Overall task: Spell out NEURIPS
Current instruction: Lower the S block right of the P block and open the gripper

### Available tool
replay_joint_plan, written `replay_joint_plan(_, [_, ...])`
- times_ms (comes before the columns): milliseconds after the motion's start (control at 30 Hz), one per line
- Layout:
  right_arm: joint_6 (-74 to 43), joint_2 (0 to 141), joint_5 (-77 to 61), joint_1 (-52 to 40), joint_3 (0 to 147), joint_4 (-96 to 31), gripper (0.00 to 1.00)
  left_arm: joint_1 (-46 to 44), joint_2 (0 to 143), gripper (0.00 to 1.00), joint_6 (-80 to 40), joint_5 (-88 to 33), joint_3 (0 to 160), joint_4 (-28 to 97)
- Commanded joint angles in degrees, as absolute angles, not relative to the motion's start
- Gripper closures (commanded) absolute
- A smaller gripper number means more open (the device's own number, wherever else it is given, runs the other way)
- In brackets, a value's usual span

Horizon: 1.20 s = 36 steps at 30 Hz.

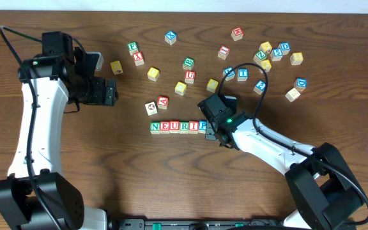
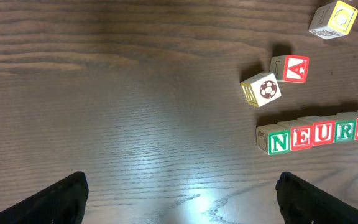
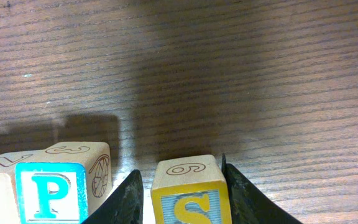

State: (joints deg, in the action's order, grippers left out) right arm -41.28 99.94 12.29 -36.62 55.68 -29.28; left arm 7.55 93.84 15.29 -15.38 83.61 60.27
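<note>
A row of wooden cubes reading N [image 1: 154, 127], E [image 1: 164, 127], U [image 1: 174, 126], R [image 1: 183, 126], I [image 1: 193, 126] lies mid-table; the left wrist view shows the row [image 2: 322, 134] at its right edge. The blue P [image 3: 51, 193] ends the row. Right of it, a small gap away, the yellow S [image 3: 191, 202] stands on the table between the fingers of my right gripper [image 3: 180, 168]. The right finger is against the S and the left finger stands slightly off it, so the gripper is open. In the overhead view my right gripper [image 1: 211, 131] hides the S. My left gripper [image 1: 110, 91] hangs open and empty at the left.
A red A cube [image 2: 294, 68] and a soccer-ball cube [image 2: 261, 89] sit just behind the row's left end. Several other letter cubes [image 1: 265, 57] are scattered across the back of the table. Bare wood lies in front of the row.
</note>
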Motion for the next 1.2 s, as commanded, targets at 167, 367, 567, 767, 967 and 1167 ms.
replay_joint_plan(167, [-41.82, 100.47, 13.45, -36.95, 55.27, -29.1, 0.63, 7.55, 93.01, 0.05, 16.01, -16.01, 84.73, 60.58])
replay_joint_plan(367, [-41.82, 100.47, 13.45, -36.95, 55.27, -29.1, 0.59, 7.53, 93.01, 0.05, 16.01, -16.01, 84.73, 60.6])
replay_joint_plan(567, [-41.8, 100.47, 13.63, -36.95, 55.27, -29.1, 0.57, 7.55, 93.01, 0.05, 16.01, -16.01, 84.73, 60.58])
replay_joint_plan(767, [-42.44, 100.47, 14.52, -36.97, 55.05, -28.99, 0.57, 7.53, 93.01, 0.05, 16.01, -16.01, 84.73, 60.58])
replay_joint_plan(967, [-42.44, 100.49, 14.68, -36.97, 54.61, -28.47, 0.57, 7.53, 93.01, 0.05, 16.03, -16.01, 84.73, 60.6])
replay_joint_plan(1167, [-42.48, 100.53, 14.66, -36.97, 54.17, -27.77, 0.58, 7.53, 93.01, 0.05, 16.01, -16.01, 84.73, 60.6])
